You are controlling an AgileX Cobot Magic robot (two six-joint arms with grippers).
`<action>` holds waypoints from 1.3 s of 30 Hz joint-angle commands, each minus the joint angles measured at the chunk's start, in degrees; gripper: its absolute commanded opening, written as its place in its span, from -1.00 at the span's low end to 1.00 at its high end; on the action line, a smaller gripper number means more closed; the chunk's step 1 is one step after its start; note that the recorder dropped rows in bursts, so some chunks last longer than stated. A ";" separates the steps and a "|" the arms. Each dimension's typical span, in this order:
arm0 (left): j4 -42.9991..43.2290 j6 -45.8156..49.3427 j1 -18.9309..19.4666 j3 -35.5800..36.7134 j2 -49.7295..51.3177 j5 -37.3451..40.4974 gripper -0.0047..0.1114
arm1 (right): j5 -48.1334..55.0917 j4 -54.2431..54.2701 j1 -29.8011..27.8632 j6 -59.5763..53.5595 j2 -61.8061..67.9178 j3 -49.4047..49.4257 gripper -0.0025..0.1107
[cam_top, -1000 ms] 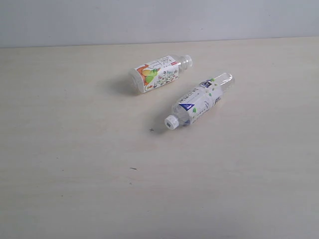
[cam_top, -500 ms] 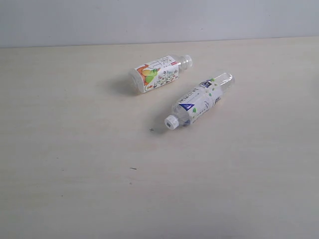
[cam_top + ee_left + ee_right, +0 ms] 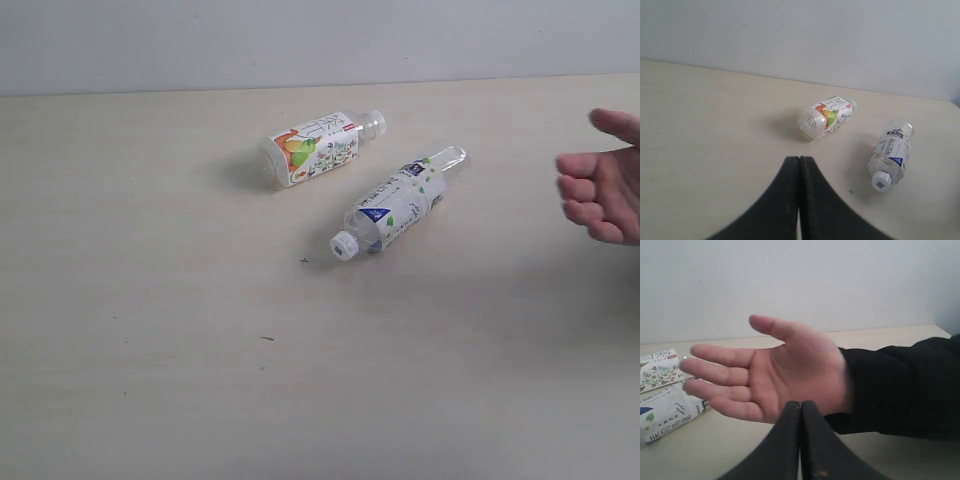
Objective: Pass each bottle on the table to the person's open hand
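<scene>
Both arms' jaws pressed shut, empty; fruit bottle (image 3: pixel 315 148) and blue bottle (image 3: pixel 395 205) lie sideways on the tabletop (image 3: pixel 150 350); a glancing pinch could roll either away from the hand (image 3: pixel 603 190).

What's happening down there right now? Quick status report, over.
Left tool shut, empty; right tool shut, empty. Two bottles lying on the table, fruit-label bottle and blue-label bottle, neither held. Person's open hand out at right. Nothing in the way.
</scene>
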 commanded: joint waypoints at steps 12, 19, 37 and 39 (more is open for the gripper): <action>-0.06 0.19 0.09 0.21 -0.27 0.37 -0.92 | -8.28 0.00 -0.19 -0.13 -0.23 0.27 -0.96; -0.06 0.31 0.09 0.21 -0.27 0.38 -0.92 | -12.38 8.63 -0.19 -0.02 -0.23 0.27 -0.96; -0.06 0.31 0.09 0.21 -0.27 0.38 -0.92 | -11.63 10.34 -0.19 8.38 41.69 -37.71 -0.96; -0.06 0.31 0.09 0.21 -0.27 0.38 -0.92 | 2.77 6.59 -0.19 6.30 59.40 -52.76 -0.96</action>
